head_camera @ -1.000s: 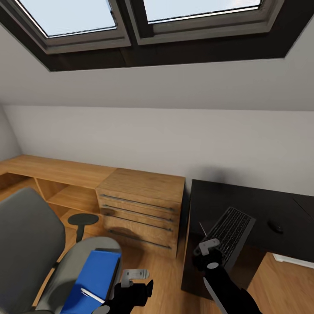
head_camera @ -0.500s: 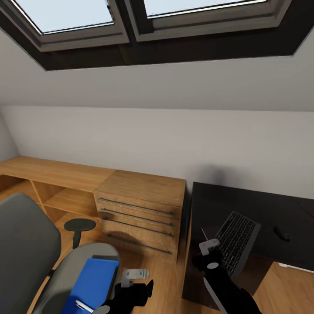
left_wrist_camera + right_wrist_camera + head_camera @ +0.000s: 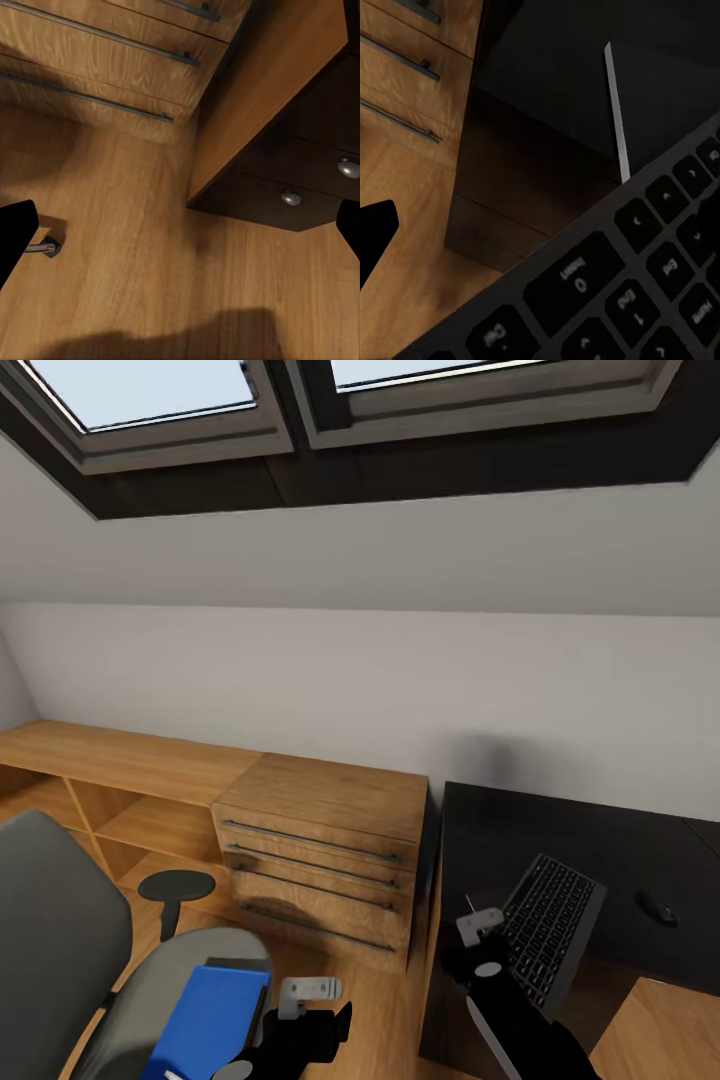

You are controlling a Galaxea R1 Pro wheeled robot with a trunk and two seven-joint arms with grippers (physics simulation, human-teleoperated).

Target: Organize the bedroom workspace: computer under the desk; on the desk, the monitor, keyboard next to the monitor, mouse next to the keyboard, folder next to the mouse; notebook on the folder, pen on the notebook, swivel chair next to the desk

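The keyboard [image 3: 553, 928] is tilted above the desk's [image 3: 520, 830] front left corner, clamped in the right gripper [image 3: 480, 932]. The mouse [image 3: 658, 906] lies near the front edge. The left gripper [image 3: 310, 1000] hangs spread apart beside the folder [image 3: 208, 1020] on the chair [image 3: 70, 940].

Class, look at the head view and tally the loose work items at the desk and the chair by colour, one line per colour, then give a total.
Black: 2, the keyboard above the desk and the mouse on it
Blue: 1, the folder on the chair seat
White: 1, the pen on the folder
Total: 4
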